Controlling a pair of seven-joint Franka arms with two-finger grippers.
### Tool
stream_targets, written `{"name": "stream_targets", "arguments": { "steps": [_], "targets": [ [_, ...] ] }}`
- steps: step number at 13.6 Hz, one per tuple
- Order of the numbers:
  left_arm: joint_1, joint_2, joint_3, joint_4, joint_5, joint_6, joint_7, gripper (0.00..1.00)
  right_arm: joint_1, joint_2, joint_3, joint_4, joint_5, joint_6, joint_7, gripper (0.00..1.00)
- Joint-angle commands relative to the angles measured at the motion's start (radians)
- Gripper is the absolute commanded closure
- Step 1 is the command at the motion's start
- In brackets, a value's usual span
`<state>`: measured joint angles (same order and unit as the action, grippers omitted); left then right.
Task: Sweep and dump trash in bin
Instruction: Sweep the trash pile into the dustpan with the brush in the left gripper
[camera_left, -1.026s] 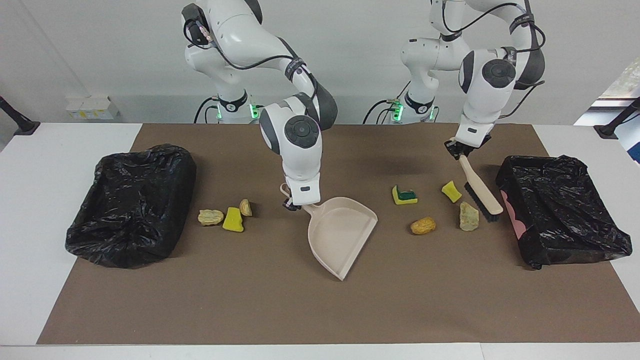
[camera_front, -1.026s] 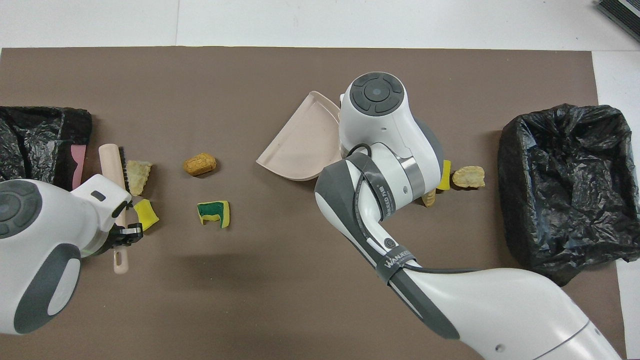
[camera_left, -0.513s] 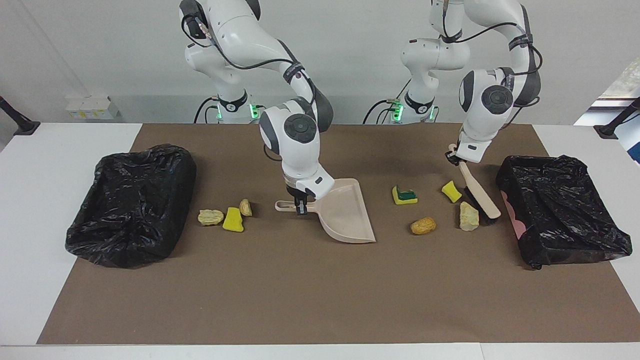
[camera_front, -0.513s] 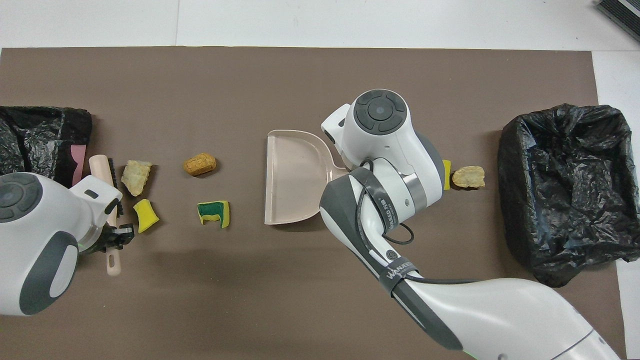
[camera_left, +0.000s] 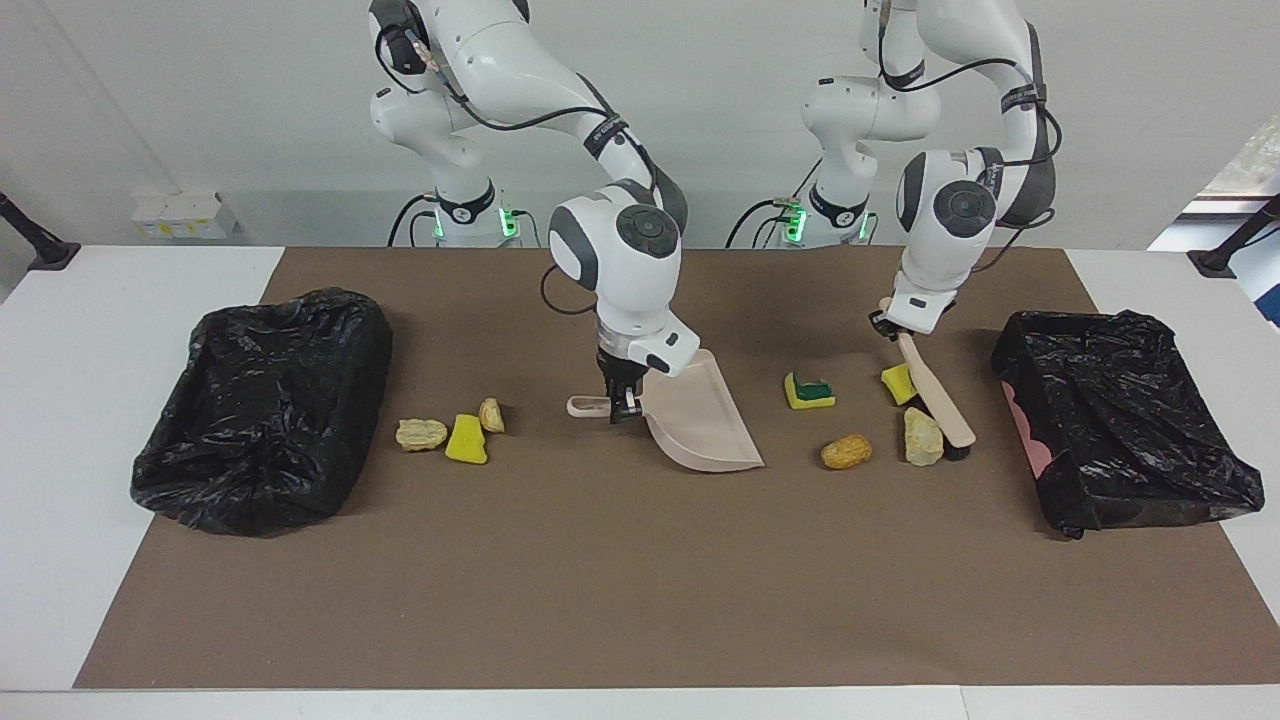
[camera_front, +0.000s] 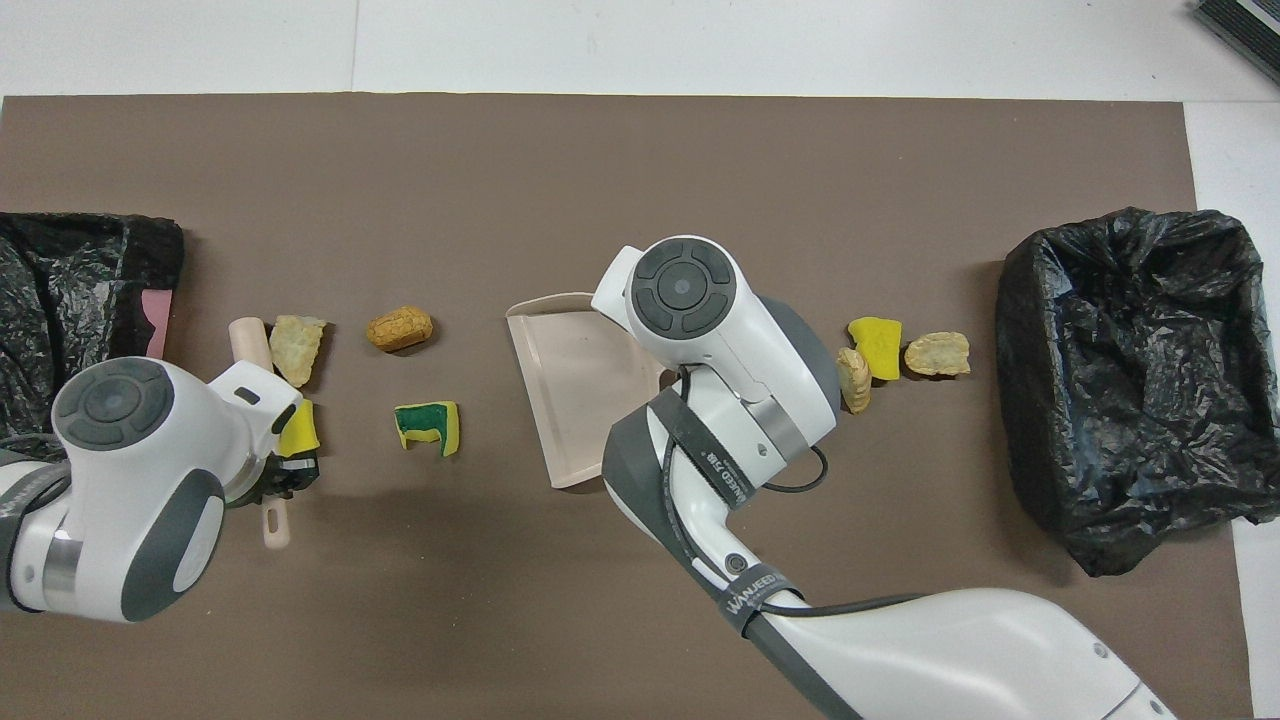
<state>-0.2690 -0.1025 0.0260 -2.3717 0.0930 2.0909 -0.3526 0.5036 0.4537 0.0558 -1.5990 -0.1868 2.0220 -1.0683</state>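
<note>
My right gripper (camera_left: 620, 408) is shut on the handle of the beige dustpan (camera_left: 700, 420), whose open lip faces the left arm's end; the pan also shows in the overhead view (camera_front: 570, 385). My left gripper (camera_left: 886, 326) is shut on the handle of the brush (camera_left: 938, 400). The brush's bristles rest on the mat against a beige lump (camera_left: 921, 437) and a yellow chunk (camera_left: 897, 384). An orange-brown lump (camera_left: 846, 451) and a green-layered sponge piece (camera_left: 808, 391) lie between brush and dustpan. A tan lump (camera_left: 421, 433), a yellow chunk (camera_left: 466, 438) and a small tan lump (camera_left: 491, 414) lie beside the dustpan's handle, toward the right arm's end.
A black-bagged bin (camera_left: 265, 405) stands at the right arm's end of the brown mat (camera_left: 600, 600). Another black-bagged bin (camera_left: 1120, 420) stands at the left arm's end, close to the brush, with pink showing on its side (camera_left: 1035, 450).
The right gripper turned the dustpan so its lip faces the left arm's end and moved it that way. The left gripper swept the brush toward the dustpan, pushing the beige lump and the yellow chunk.
</note>
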Motion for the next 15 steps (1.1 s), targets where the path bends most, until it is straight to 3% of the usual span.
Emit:
{"name": "stream_targets", "arguments": {
  "steps": [1, 8, 13, 15],
  "targets": [
    [-0.076, 0.003, 0.009, -0.001, -0.059, 0.021, 0.063, 1.0, 0.012, -0.015, 0.007, -0.029, -0.03, 0.018, 0.14, 1.0],
    [-0.274, 0.053, 0.005, 0.02, -0.215, 0.103, 0.107, 1.0, 0.023, 0.013, 0.007, -0.025, -0.023, 0.053, 0.22, 1.0],
    [-0.345, 0.11, 0.005, 0.144, -0.301, 0.084, 0.161, 1.0, 0.024, 0.013, 0.007, -0.018, -0.02, 0.047, 0.222, 1.0],
    [-0.345, 0.113, 0.009, 0.196, -0.317, 0.013, 0.159, 1.0, 0.018, 0.013, 0.009, -0.013, -0.02, 0.043, 0.222, 1.0]
  ]
}}
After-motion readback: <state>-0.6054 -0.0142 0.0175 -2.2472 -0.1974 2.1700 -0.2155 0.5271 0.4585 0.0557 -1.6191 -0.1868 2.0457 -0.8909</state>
